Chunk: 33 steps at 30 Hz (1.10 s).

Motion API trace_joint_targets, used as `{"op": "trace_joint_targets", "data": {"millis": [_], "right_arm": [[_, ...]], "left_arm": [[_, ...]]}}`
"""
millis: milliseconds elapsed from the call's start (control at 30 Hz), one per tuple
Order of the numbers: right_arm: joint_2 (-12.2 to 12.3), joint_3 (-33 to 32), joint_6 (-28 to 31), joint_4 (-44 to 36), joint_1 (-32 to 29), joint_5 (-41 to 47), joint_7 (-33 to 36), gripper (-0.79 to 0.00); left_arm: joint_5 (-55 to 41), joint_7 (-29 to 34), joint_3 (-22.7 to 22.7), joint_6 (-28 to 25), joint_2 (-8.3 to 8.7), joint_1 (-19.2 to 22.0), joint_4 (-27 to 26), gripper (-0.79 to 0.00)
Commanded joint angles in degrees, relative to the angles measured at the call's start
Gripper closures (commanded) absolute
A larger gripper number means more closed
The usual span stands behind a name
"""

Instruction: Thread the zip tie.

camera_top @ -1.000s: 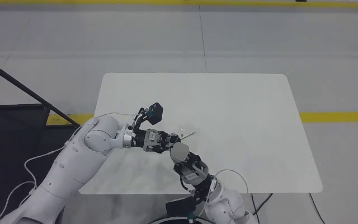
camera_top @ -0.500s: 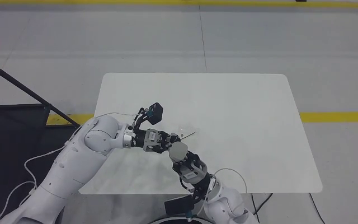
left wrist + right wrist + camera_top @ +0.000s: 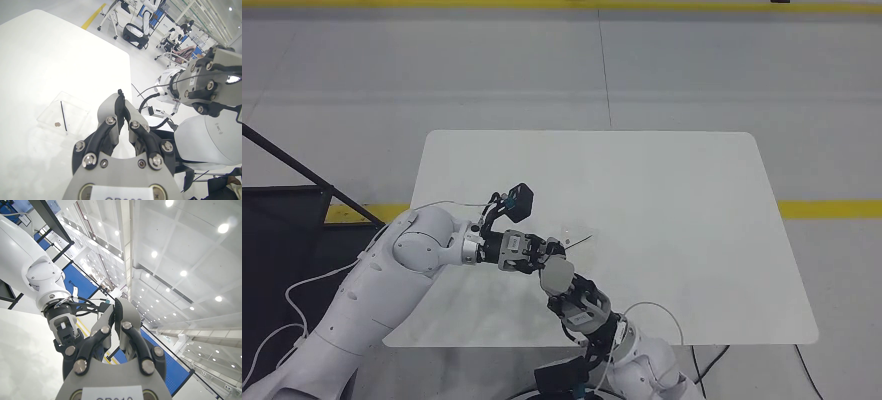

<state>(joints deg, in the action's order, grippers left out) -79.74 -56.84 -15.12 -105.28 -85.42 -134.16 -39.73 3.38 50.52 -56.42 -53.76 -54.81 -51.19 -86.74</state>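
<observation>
Both pinched tight: left gripper (image 3: 121,98) and right gripper (image 3: 116,306) sit close together above the white table (image 3: 682,200). A thin black zip tie (image 3: 160,86) crosses the right gripper's body, its free end near the left gripper. Ahead of that one, a clear tray (image 3: 47,111) holds a black strip (image 3: 63,115); yellow floor tape (image 3: 832,208) runs beyond.

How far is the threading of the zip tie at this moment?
Not done yet: both arms meet over the white table. In hand: the left gripper and right gripper are shut; a thin black zip tie strip passes the right gripper, its tip free. Left: no closed loop shows, and a second black strip lies in the clear plastic tray.
</observation>
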Motion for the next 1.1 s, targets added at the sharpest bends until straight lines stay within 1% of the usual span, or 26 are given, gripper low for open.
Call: {"op": "trace_joint_targets", "data": {"millis": [0,100,200,267,500,900,1067], "right_arm": [[0.35,-0.84,2.74,-0.08,0.78,2.33,-3.98,0.0],[0.94,-2.97,6.44,0.26,1.7,4.24,-7.45,0.0],[1.6,-4.64,12.01,0.13,3.01,4.97,-10.67,0.0],[2.01,-5.69,14.64,0.0,3.86,4.86,-12.56,0.0],[3.3,-7.72,23.06,-0.17,6.59,2.54,-16.19,0.0],[5.54,-9.51,31.09,-3.28,8.92,-5.51,-19.73,0.0],[6.05,-10.26,31.88,-4.74,8.48,-6.6,-19.11,0.0]], "left_arm": [[0.0,0.0,0.0,0.0,0.0,0.0,0.0,0.0],[0.0,0.0,0.0,0.0,0.0,0.0,0.0,0.0],[0.0,0.0,0.0,0.0,0.0,0.0,0.0,0.0],[0.0,0.0,0.0,0.0,0.0,0.0,0.0,0.0],[0.0,0.0,0.0,0.0,0.0,0.0,0.0,0.0],[0.0,0.0,0.0,0.0,0.0,0.0,0.0,0.0],[0.0,0.0,0.0,0.0,0.0,0.0,0.0,0.0]]}}
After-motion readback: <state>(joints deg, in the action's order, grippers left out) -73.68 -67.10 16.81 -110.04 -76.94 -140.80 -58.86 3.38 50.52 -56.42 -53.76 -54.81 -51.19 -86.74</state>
